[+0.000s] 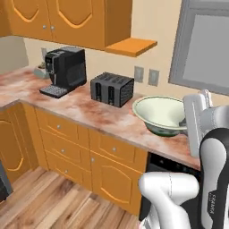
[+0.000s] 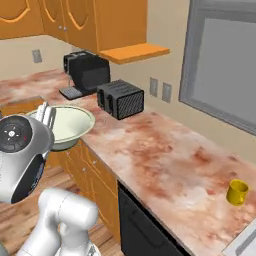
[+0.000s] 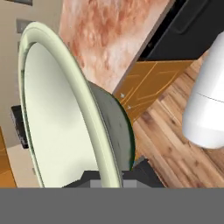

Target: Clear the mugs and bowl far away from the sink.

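Nearest the camera in the hand view, the gripper (image 3: 114,177) is closed almost fully, its 2 dark tips pinching the rim of the bowl (image 3: 61,113), 1 tip inside the cream hollow and 1 against the greenish outside. In the left base view the bowl (image 1: 162,114) sits at about 3 o'clock, over the front edge of the marbled counter (image 1: 85,107); whether its foot touches the stone or hangs just above it I cannot tell. The step in hand looks like carrying the bowl clear of the sink, so it would pay to keep the rim level, since a thin edge pinch lets a wide dish swing or slip, and to bring it fully over the stone before lowering, well short of the toaster (image 1: 112,88) at 12 o'clock and the coffee machine (image 1: 67,70) at 10 o'clock. The bowl holds nothing that I can see. Farther off, in the right base view, the yellow mug (image 2: 237,192) stands upright at 4 o'clock near a pale corner that may be the sink's edge; its inside is too small to read, and judging by that it has yet to be moved away.
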You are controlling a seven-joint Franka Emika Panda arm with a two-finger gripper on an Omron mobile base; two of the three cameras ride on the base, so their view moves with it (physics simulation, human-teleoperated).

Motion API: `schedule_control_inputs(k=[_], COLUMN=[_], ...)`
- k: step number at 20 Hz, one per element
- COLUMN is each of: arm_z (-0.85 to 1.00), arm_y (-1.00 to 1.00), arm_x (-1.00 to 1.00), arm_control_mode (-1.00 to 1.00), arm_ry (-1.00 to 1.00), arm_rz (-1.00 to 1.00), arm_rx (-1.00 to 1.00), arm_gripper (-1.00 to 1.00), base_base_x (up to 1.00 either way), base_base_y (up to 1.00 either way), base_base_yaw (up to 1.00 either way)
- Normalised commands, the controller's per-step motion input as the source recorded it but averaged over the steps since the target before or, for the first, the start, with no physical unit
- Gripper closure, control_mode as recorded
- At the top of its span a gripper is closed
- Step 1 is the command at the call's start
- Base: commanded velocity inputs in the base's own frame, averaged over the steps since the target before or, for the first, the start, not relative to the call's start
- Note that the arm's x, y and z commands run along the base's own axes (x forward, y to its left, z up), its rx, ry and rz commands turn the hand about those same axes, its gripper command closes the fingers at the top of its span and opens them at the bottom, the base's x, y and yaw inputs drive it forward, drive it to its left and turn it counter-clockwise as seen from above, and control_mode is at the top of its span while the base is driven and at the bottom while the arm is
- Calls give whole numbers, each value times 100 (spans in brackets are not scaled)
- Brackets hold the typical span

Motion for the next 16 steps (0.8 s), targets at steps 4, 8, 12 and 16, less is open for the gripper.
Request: schedule_control_inputs(k=[4, 8, 12, 16], arm_z=[0, 0, 0, 0], arm_y=[0, 0, 0, 0], arm_x=[0, 0, 0, 0], arm_control_mode=[100, 100, 100, 100], arm_ry=[0, 0, 0, 0], arm_rz=[0, 0, 0, 0], arm_rx=[0, 0, 0, 0], arm_gripper=[100, 100, 100, 100], base_base_x=[0, 0, 0, 0], base_base_y=[0, 0, 0, 0], base_base_yaw=[100, 100, 100, 100])
